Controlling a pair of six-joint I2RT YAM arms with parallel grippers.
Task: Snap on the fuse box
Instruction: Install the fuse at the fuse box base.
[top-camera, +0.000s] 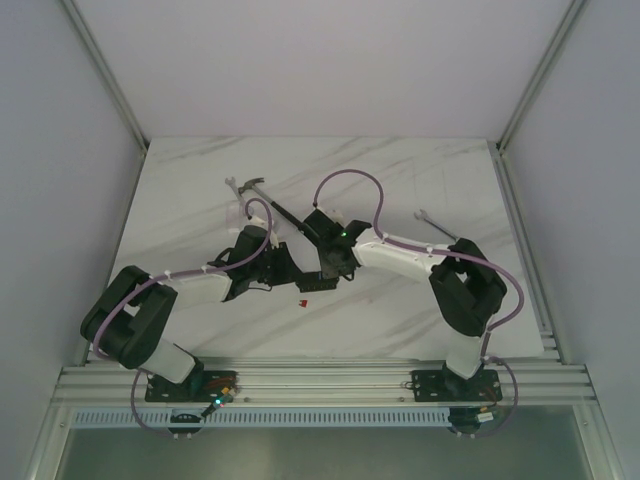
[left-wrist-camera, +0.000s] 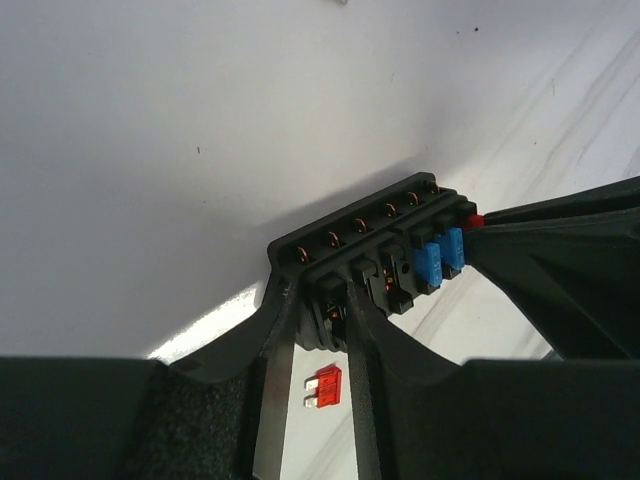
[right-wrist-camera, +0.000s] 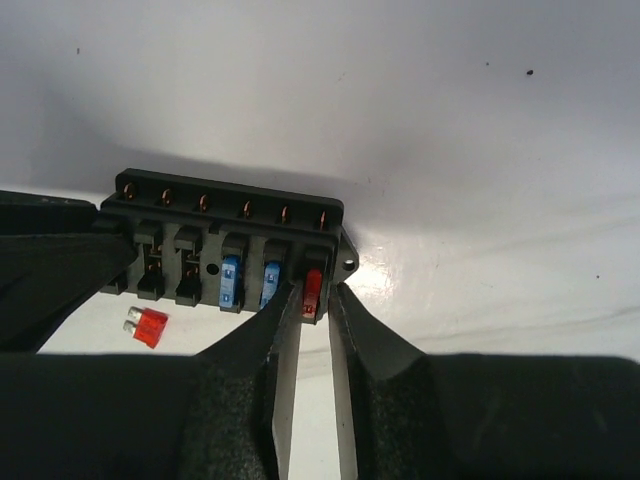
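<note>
So the small black rectangular plastic fuse box (right-wrist-camera: 215, 235) is around the middle of the white marble-look tabletop (top-camera: 420, 180), sandwiched between both arms, one at each short end. The left pincer (left-wrist-camera: 315, 297) has its two black fingers (left-wrist-camera: 272, 335) closed in on one end of the fuse box, with that end wedged between them, so it looks like a proper hold. The right pincer (right-wrist-camera: 313, 302) comes in at the opposite end. There's only a narrow slit between its tips, and the small red blade fuse (right-wrist-camera: 313, 287) seated in the last slot sits exactly in that slit. Honestly can't tell if the tips are pinching that fuse or just sitting beside it. Next to it in the box are two blue blade fuses (right-wrist-camera: 232, 281), and a row of copper terminals (right-wrist-camera: 204, 202) runs along the far edge. Whether the box rests on the tabletop or hangs a bit above it, I can't tell either. One loose red blade fuse (left-wrist-camera: 325, 385) lies on the tabletop just beside the box, on the side nearer the arm bases, and a black-handled hammer (top-camera: 275, 208) lies further back.
</note>
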